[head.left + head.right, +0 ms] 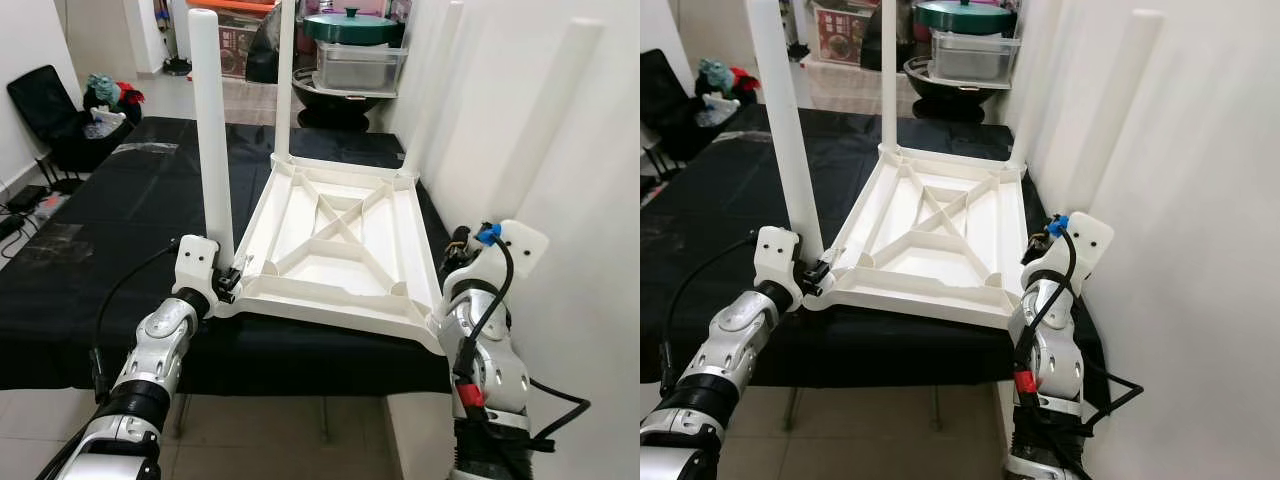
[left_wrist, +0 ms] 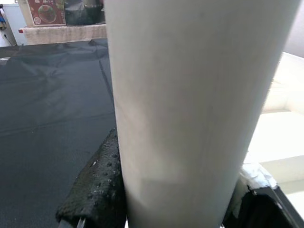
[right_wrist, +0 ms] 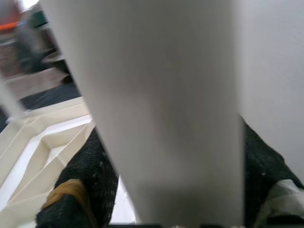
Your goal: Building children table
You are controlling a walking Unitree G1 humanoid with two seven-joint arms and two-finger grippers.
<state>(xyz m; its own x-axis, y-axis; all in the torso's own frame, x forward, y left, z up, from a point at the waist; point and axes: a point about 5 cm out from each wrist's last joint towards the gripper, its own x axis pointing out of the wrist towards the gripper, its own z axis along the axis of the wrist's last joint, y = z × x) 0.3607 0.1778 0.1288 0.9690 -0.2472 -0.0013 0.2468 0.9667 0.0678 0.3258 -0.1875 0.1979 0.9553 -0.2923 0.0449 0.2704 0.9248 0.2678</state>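
Observation:
A white plastic children's table top (image 1: pixel 335 245) lies upside down on the black-covered table (image 1: pixel 120 220), its ribbed underside facing up. Three white legs stand upright at its corners. My left gripper (image 1: pixel 228 280) is shut on the near-left leg (image 1: pixel 212 130) just above its socket; in the left wrist view that leg (image 2: pixel 190 118) runs between the black fingers (image 2: pixel 95 190). My right gripper (image 1: pixel 1040 245) is shut on the fourth leg (image 1: pixel 1110 110), not yet seated in its corner, which rises close against the white wall. In the right wrist view this leg (image 3: pixel 166 118) sits between the fingers (image 3: pixel 85 190).
The white wall (image 1: pixel 560 200) stands tight along the right side. Behind the table, a clear box with a green lid (image 1: pixel 355 50) rests on a black basin. A black chair (image 1: pixel 50 110) holding toys and some floor cables (image 1: pixel 20 210) are at the left.

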